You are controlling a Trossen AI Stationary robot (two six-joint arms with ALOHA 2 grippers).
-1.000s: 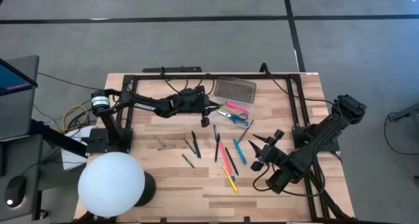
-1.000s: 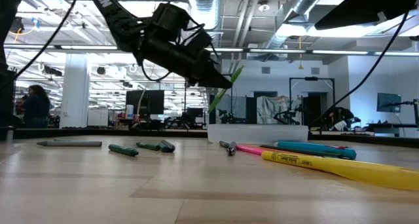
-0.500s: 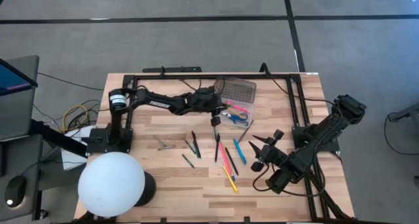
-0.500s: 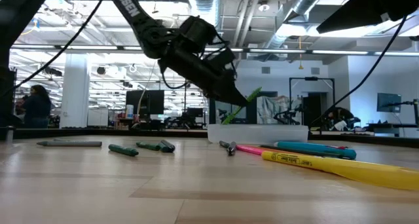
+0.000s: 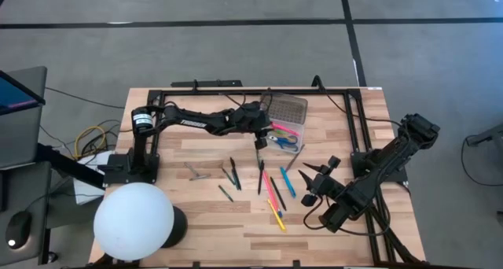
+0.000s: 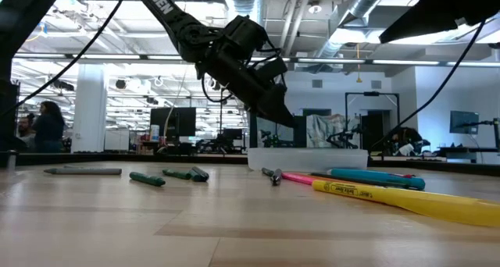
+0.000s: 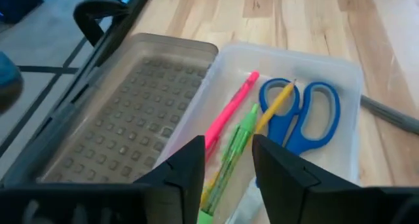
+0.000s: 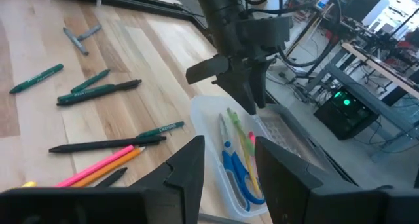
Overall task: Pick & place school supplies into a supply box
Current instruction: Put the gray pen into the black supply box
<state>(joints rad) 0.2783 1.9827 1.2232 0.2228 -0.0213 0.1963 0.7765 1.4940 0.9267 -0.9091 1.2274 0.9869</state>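
A light wooden plank worktop (image 5: 196,214) is seen from above, edged by a black metal frame (image 5: 236,90) and set on a grey concrete floor (image 5: 196,49) crossed by dark lines. A white globe lamp (image 5: 134,221) is placed at the worktop's near left corner, and part of a monitor (image 5: 17,92) is seen at the far left. In the low view, a large open hall is shown beyond the worktop. Silver ventilation ducts (image 6: 367,5) and long strip lights (image 6: 133,58) are hung from the ceiling. A white column (image 6: 90,107) is seen on the left, with dark monitors (image 6: 176,120) and benches further back. A person (image 6: 45,126) is seen at the far left.
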